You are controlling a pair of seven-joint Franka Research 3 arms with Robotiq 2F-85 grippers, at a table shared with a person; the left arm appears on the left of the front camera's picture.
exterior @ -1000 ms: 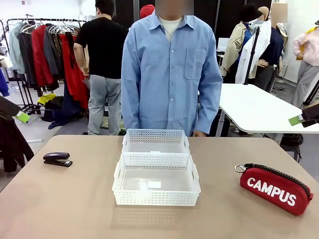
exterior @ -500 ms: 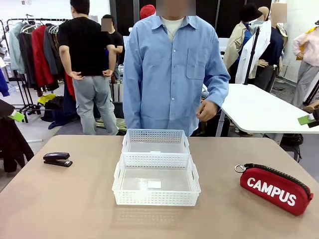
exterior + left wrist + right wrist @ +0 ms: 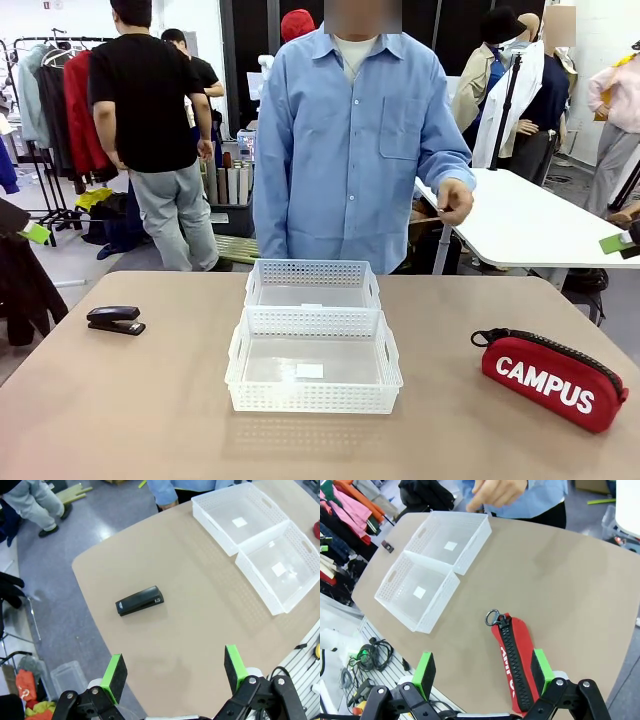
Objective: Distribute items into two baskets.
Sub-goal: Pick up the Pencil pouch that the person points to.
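- CAMPUS pouch point(image 3: 553, 378), front view: flat on the table point(image 3: 150, 420), at 4 o'clock from the baskets and well apart. The stapler point(image 3: 115, 320) is at 9 o'clock, also well apart. The near basket point(image 3: 312, 397) and far basket point(image 3: 312, 273) touch end to end, the far one at 12 o'clock, and neither holds an item. The person's hand point(image 3: 455, 201) is raised at 1 o'clock, above the table.
- Left wrist view: left gripper point(image 3: 174, 672), jaws wide, holding nothing. Stapler at 11 o'clock ahead of it, baskets at 2 o'clock.
- Right wrist view: right gripper point(image 3: 482, 670), jaws wide, empty. CAMPUS pouch lies below, between the pads and nearer the 3 o'clock one. Probably no contact, though height is hard to judge.
- Hazards: an off-centre grip could let the soft pouch sag or twist. Its ring and strap may snag the lattice. The low, smooth stapler may slip from the pads. Both arms are still and far apart, but could clash if they converge on adjoining baskets.
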